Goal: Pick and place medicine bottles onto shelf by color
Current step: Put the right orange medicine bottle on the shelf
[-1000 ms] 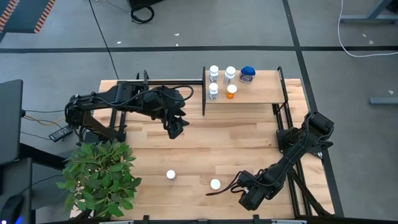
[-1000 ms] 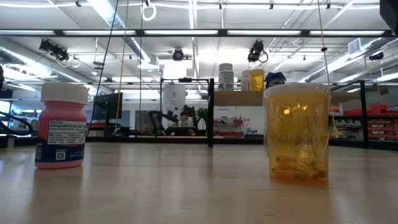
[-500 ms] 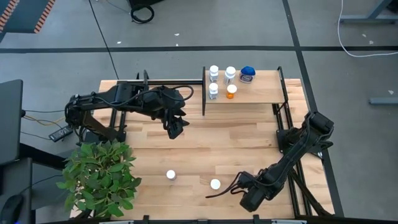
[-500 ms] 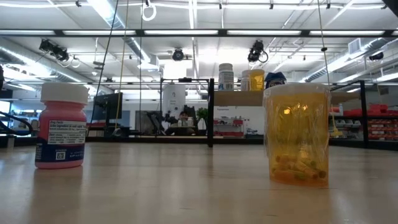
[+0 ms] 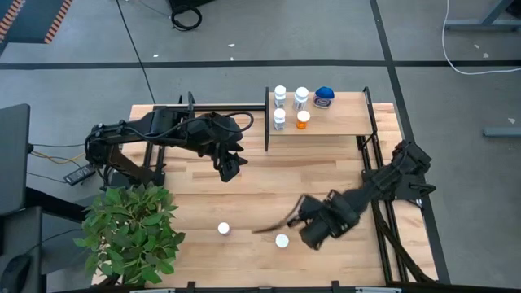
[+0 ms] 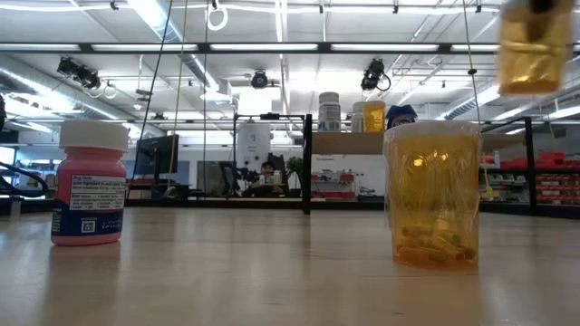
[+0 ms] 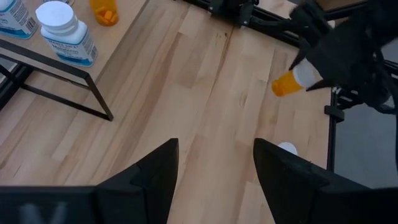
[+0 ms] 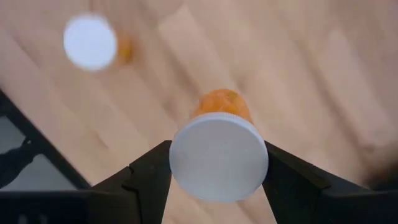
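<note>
Altogether five bottles (image 5: 302, 98) on shelf (image 5: 346, 122), two on table (image 5: 269, 195).

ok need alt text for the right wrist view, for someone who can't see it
The right gripper grips an orange medicine bottle by its white cap, above the wooden table. Another white-capped orange bottle stands on the table below.

Legible text: none I can read. Pink bottle (image 6: 89, 184) label, print and square code, too small to read.
</note>
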`<state>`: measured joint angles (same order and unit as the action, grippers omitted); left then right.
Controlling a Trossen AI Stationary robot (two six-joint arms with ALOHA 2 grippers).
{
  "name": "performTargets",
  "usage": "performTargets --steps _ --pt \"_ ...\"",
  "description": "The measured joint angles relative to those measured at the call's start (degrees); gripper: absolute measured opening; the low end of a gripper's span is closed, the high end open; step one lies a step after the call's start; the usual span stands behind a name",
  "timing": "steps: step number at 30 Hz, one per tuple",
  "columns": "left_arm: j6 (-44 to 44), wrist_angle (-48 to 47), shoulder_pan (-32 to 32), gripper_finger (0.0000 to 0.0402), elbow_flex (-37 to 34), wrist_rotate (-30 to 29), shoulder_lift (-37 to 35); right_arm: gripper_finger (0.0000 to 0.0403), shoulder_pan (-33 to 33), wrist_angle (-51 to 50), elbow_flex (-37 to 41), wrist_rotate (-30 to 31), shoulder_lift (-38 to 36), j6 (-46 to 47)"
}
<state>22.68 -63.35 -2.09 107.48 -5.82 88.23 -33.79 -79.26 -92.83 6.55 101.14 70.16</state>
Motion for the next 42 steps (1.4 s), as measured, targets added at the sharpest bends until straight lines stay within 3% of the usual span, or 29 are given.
performTargets --steps 11,20,27,34,42 --pt "-9.7 -0.4 1.8 0.0215 0.0 0.0 0.0 0.0229 17.5 -9.0 -10.8 0.0 -0.9 -15.4" --pt "-23.0 -7.9 10.3 0.0215 0.0 0.1 -0.9 0.0229 34.4 -10.6 -10.4 -0.6 -9.2 -20.7" --pt "-30.2 -7.5 17.7 0.0212 0.1 8.3 -2.1 0.0229 47.2 -10.7 -4.2 -2.5 -13.5 -22.0" --pt "-30.9 -8.0 21.6 0.0197 0.1 14.0 -2.1 0.0229 55.9 -10.8 -2.6 -1.2 -13.6 -22.4" --pt "-30.1 -2.9 22.9 0.0191 0.0 14.3 -2.0 0.0229 64.9 -10.3 -2.6 0.5 -13.6 -26.0"
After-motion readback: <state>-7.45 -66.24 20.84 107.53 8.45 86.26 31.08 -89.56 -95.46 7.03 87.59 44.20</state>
